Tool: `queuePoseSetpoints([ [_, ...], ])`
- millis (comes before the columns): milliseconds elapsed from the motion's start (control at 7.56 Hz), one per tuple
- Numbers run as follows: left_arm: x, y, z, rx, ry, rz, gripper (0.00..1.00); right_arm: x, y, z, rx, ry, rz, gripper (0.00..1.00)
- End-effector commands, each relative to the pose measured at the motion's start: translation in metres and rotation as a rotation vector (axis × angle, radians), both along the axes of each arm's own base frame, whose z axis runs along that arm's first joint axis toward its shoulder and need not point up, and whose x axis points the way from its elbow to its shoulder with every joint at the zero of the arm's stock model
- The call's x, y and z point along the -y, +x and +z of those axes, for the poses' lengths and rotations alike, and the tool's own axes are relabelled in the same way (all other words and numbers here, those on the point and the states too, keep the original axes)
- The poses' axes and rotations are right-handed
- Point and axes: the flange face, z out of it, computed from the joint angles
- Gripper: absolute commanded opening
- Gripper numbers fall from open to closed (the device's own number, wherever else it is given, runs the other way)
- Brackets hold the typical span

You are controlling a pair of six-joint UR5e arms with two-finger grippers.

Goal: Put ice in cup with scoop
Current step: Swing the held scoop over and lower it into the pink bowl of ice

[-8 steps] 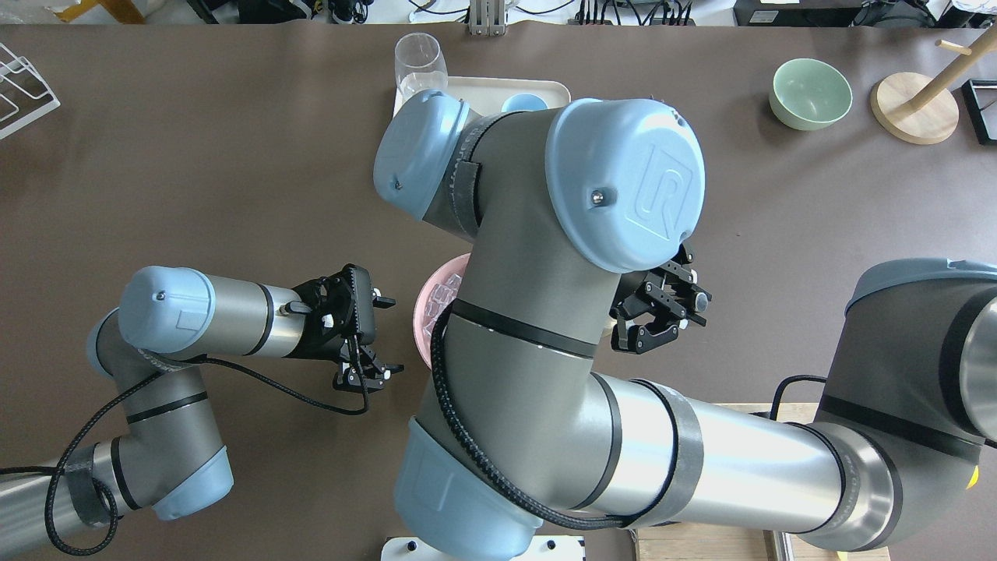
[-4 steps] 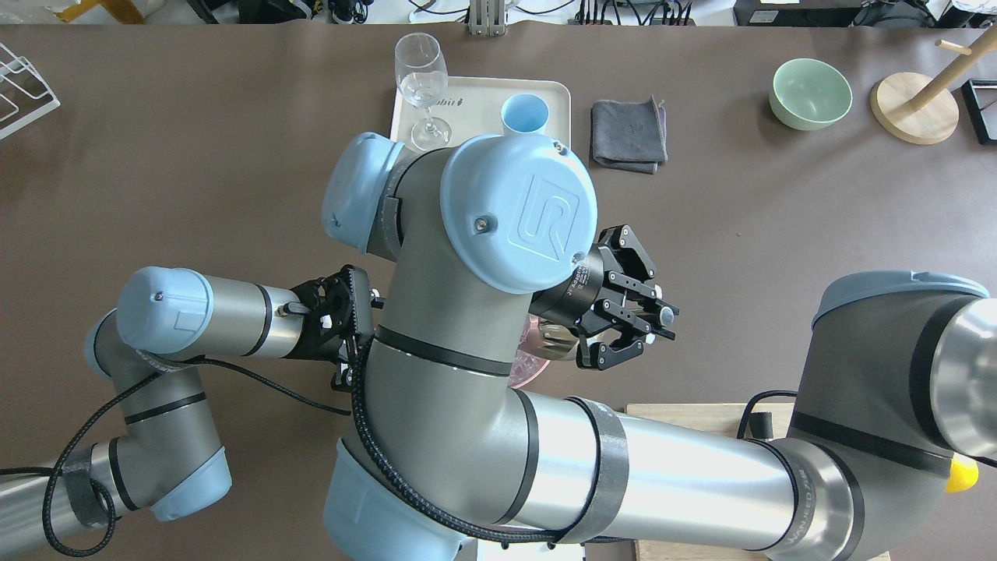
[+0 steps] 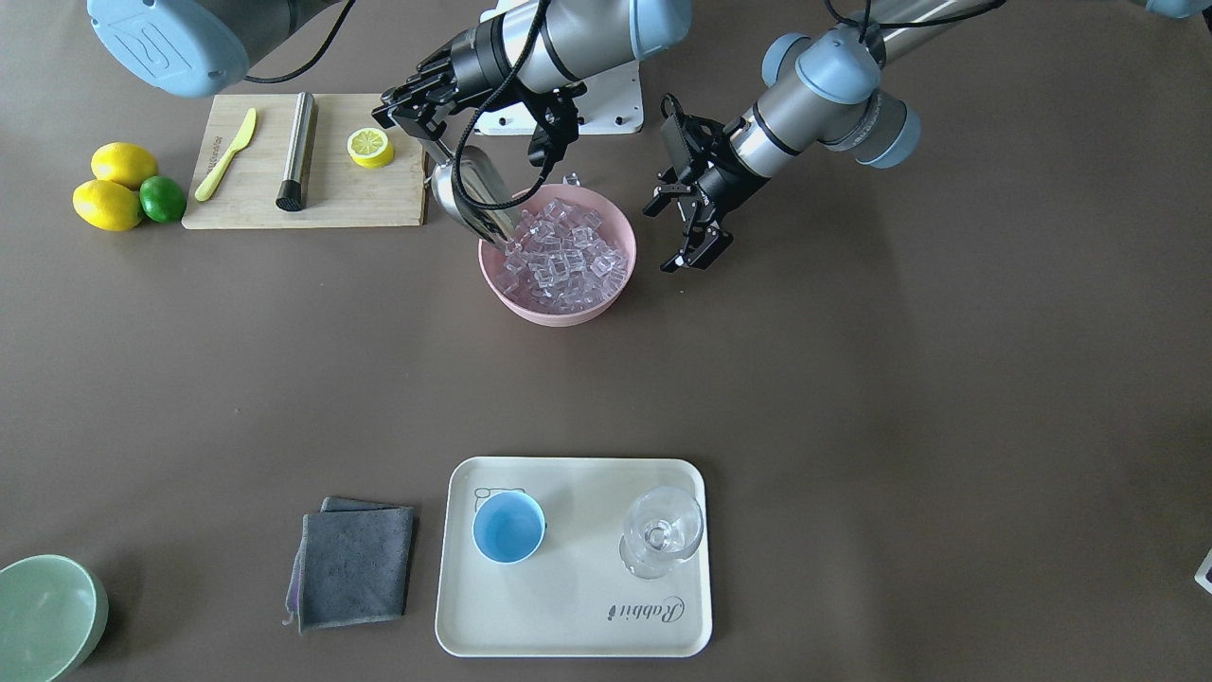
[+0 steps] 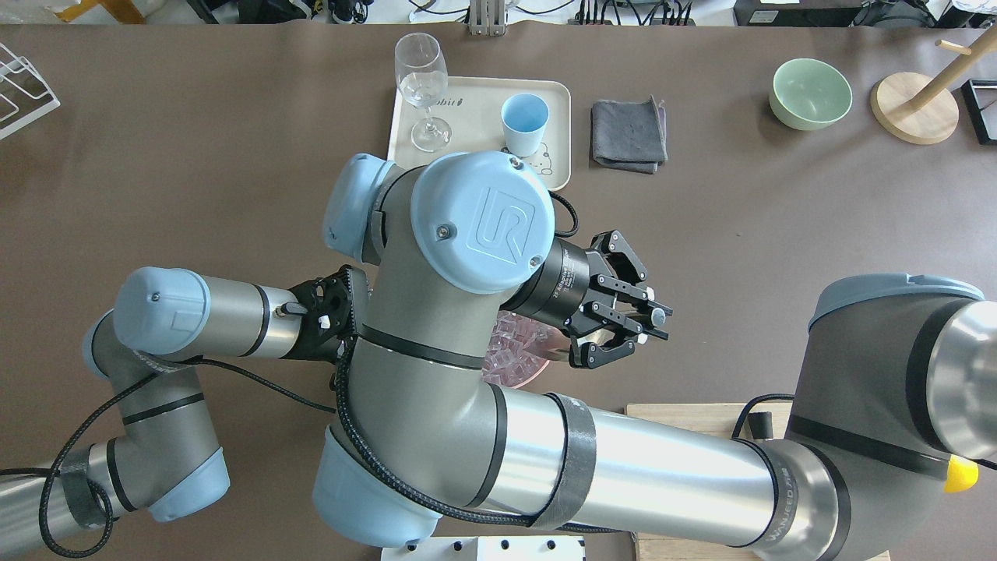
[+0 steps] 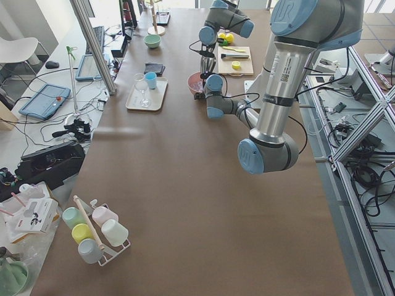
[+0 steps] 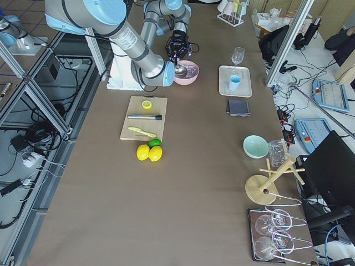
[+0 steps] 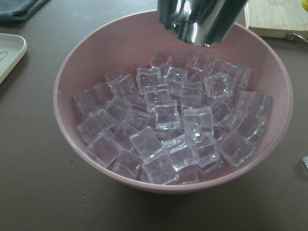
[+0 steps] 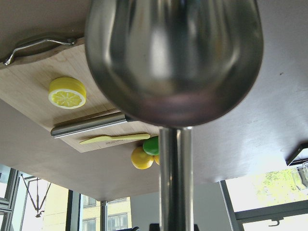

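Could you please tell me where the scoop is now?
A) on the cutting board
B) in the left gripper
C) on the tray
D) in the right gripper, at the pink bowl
D: the right gripper grips the handle of the scoop, whose trough is at the rim of the pink bowl.

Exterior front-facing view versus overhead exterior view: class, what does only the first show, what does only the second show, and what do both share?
Only the front-facing view: two lemons, a lime, the lemon half, the steel rod, and the left gripper's open fingers beside the pink bowl.
Only the overhead view: the wooden stand.
Both: the tray with the cup and the stemmed glass, the grey cloth, the green bowl, the ice in the pink bowl, and the right gripper, shut on the scoop.
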Motion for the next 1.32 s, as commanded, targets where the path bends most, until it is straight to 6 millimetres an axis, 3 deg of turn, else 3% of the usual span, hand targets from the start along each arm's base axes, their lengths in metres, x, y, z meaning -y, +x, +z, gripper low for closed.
queuePoseSetpoints([
  [0,0.000,-0.001,0.001,0.001,0.000,-0.002,0.99,-0.004,-0.025,0.000,0.018,0.016,0.011,0.00],
  [661,-0.008,-0.015,0.001,-0.004,0.000,0.011,0.98,0.001,-0.047,0.040,0.095,0.043,0.024,0.00],
  [926,-0.007,-0.011,0.003,0.001,-0.003,0.011,0.99,-0.001,-0.039,0.064,0.162,0.069,0.024,0.00],
  [1191,-0.007,-0.010,0.004,0.002,-0.004,0.013,0.98,-0.011,-0.016,0.091,0.256,0.108,0.021,0.00],
])
